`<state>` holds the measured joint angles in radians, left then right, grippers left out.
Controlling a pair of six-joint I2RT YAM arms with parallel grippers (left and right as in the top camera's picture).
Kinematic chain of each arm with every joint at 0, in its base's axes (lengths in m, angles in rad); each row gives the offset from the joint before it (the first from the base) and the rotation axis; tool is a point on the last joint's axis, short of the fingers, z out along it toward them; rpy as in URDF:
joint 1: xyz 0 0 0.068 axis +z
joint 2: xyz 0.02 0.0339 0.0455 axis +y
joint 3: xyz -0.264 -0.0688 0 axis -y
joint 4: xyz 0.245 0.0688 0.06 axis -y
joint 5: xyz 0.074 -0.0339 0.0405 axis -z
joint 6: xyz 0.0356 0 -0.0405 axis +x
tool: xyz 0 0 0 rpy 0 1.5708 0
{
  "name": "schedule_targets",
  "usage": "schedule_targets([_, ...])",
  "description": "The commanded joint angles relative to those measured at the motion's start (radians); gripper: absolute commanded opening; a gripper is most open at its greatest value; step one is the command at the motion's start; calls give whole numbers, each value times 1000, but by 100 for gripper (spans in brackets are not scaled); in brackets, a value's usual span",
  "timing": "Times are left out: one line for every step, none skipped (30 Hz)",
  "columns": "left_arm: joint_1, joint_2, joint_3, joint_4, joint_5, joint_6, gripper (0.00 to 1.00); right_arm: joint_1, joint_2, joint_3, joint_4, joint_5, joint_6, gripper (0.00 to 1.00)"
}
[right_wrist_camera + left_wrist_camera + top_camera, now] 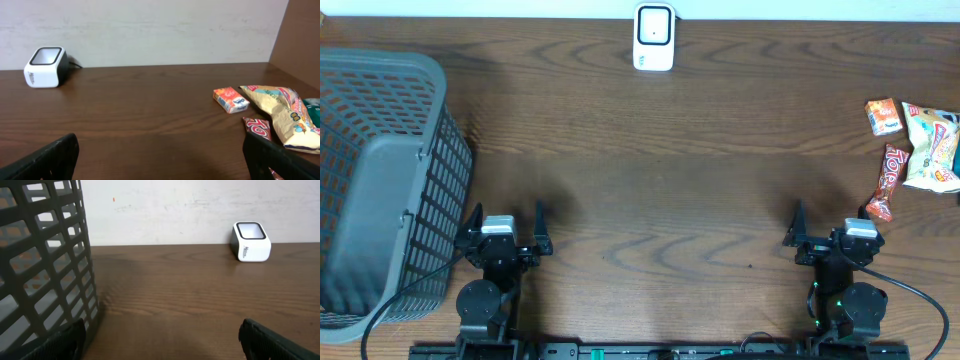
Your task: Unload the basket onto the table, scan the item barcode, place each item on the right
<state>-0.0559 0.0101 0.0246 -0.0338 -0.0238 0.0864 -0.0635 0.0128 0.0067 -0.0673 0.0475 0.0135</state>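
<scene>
From above, the white scanner [654,37] with its dark window sits at the far table edge, well ahead of both arms. The snacks — a small orange box [883,116], a red packet [888,182] and a yellow bag [933,147] — lie ahead and to the right of the right gripper [832,228]. Both arms are folded at the near edge. The left gripper [508,220] is just beside a grey basket [380,190], which the frame cuts off.

Left wrist view: the jaws are wide apart and empty, with the scanner ahead-right.

Right wrist view: the jaws are spread with nothing between them. One finger [280,160] partly hides the red packet, and the print is only partly legible.
</scene>
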Motion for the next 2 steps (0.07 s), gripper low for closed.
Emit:
schedule_targets([0, -5, -21, -39, 2, 7, 98, -7, -2, -1, -4, -2, -11, 99])
schedule_targets([0, -5, -21, -39, 2, 7, 98, -7, -2, -1, -4, -2, -11, 99])
